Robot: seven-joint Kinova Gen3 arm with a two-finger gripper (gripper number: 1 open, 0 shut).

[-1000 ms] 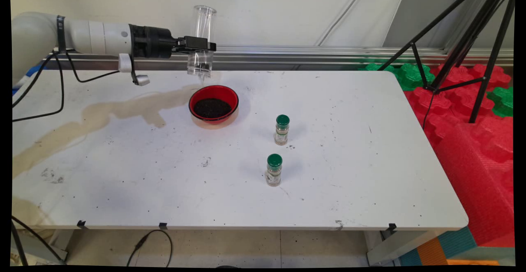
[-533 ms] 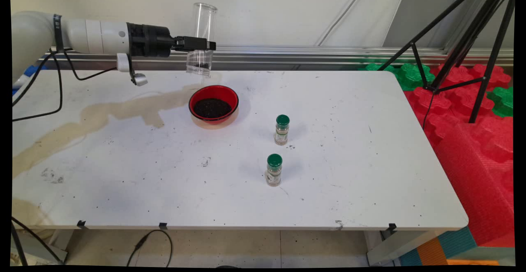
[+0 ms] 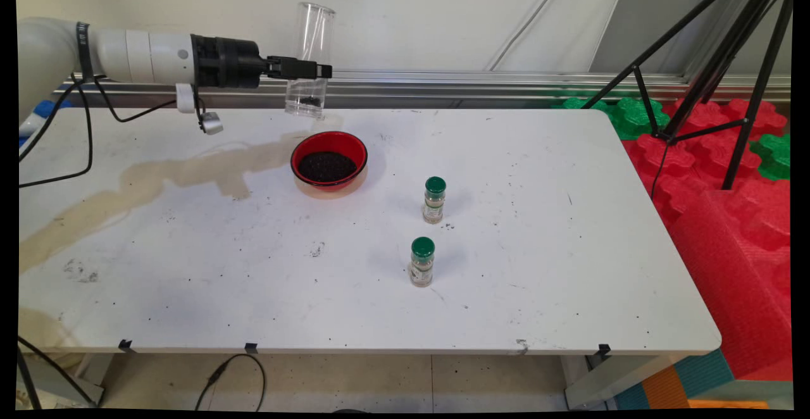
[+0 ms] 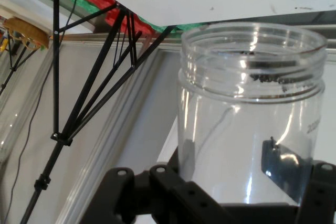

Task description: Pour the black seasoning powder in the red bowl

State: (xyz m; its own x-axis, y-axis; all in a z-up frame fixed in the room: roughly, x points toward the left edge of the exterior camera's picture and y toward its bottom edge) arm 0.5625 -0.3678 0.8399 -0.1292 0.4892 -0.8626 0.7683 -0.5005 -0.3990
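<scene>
My gripper point(image 3: 309, 68) is shut on a clear plastic jar point(image 3: 308, 58), held upright-inverted with its threaded mouth pointing down at the table. It hangs above the table, just behind and left of a red bowl point(image 3: 329, 159) that holds dark grains. In the hand view the jar point(image 4: 247, 114) fills the right half between my gripper point(image 4: 236, 163) and the table, and a few dark grains cling inside near its mouth. Both fingers point(image 4: 282, 167) press on the jar's wall.
Two small spice jars with green lids point(image 3: 434, 200) point(image 3: 422, 262) stand right of the bowl, toward the near side. The arm's shadow point(image 3: 158, 175) runs across the table's left part. A black tripod point(image 3: 715, 58) and red and green foam mats point(image 3: 728, 172) lie off the right edge.
The arm and jar have shifted slightly left and up. The thin trickle of grains under the jar's mouth has stopped, and fewer grains remain inside.
</scene>
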